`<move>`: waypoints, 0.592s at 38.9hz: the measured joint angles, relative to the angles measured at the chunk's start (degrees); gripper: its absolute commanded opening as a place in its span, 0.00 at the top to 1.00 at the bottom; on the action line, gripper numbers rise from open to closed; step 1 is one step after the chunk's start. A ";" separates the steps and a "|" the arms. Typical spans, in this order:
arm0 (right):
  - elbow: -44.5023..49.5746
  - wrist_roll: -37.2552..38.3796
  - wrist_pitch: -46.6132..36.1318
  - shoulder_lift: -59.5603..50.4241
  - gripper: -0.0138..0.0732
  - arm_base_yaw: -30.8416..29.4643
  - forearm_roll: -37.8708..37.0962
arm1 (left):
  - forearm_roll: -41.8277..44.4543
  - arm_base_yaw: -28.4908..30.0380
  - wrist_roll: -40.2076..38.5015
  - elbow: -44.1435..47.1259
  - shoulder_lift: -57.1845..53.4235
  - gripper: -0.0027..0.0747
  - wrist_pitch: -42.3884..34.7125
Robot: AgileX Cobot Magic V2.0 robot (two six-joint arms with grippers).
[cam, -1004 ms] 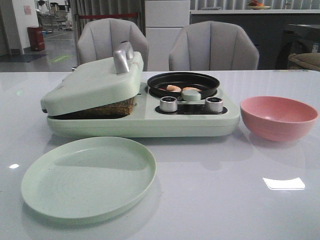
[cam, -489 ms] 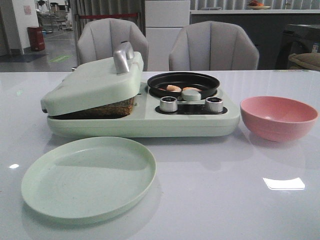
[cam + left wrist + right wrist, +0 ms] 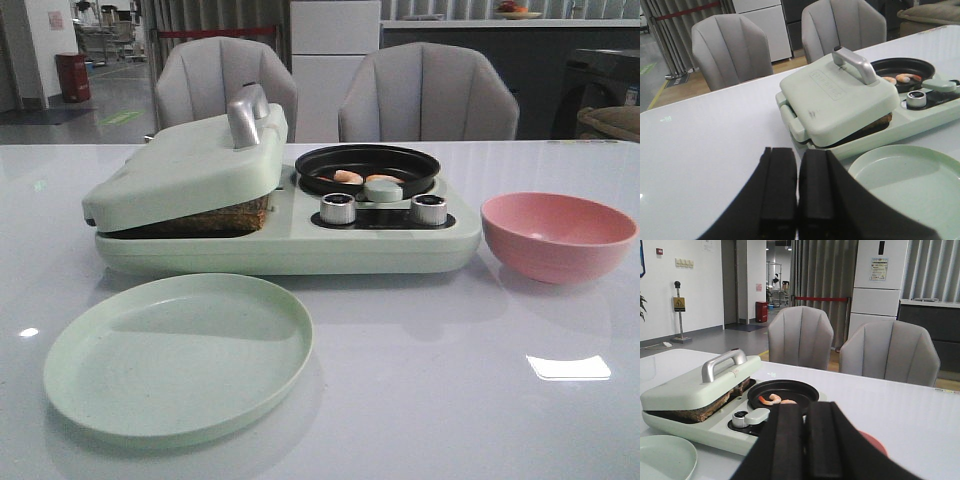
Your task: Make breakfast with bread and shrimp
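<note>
The white table (image 3: 420, 400) carried, toward its far edge, a pale green breakfast maker (image 3: 290, 235). Its hinged lid (image 3: 185, 170), fitted with a metal handle (image 3: 246, 112), rested tilted on the bread (image 3: 215, 217), whose brown crust showed in the gap on the left half of the appliance. Near the table's front edge, toward the left, lay an empty green plate (image 3: 178, 355); a pink bowl (image 3: 557, 234) stood just beside the appliance's right end. On the right half of the appliance sat a round black pan (image 3: 366, 168) holding the shrimp (image 3: 348, 176), with two silver knobs (image 3: 337, 208) in front of it. The left gripper (image 3: 796, 187) was seen only in the left wrist view, its fingers pressed together and holding nothing, well apart from the appliance. The right gripper (image 3: 802, 440) likewise appeared closed and empty in the right wrist view. Judged from this layout, cooking was under way and serving had not begun. The next move would probably call for one arm to take the handle and raise the lid so that the bread could be moved to the plate.
</note>
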 measured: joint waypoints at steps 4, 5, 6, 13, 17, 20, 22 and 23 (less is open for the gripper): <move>0.00 0.00 0.00 0.00 0.68 0.00 0.00 | 0.10 3.21 0.00 2.81 0.00 0.82 -3.12; 0.00 0.00 -0.10 0.00 0.68 0.00 0.00 | -0.01 4.13 -0.50 3.77 0.00 0.82 -4.09; 0.00 0.00 -0.10 0.00 0.68 0.00 0.00 | -0.01 5.71 -1.21 4.80 0.00 0.82 -5.87; 0.00 0.00 -0.10 0.00 0.68 0.00 0.00 | -0.01 12.02 -6.42 10.98 -2.47 0.82 -12.18; 0.00 0.00 -0.10 0.00 0.68 0.00 0.00 | -0.01 13.27 -7.17 13.93 -5.79 0.82 -13.33; 0.00 0.00 -0.10 0.00 0.68 0.00 0.00 | -0.01 13.63 -7.28 15.68 -7.11 0.82 -13.73; 0.00 0.00 -0.10 0.00 0.68 0.00 0.00 | -0.01 13.63 -7.52 15.80 -7.11 0.82 -13.81; 0.00 0.00 -0.10 0.00 0.68 0.00 0.00 | -0.01 13.63 -7.87 15.80 -7.11 0.82 -14.35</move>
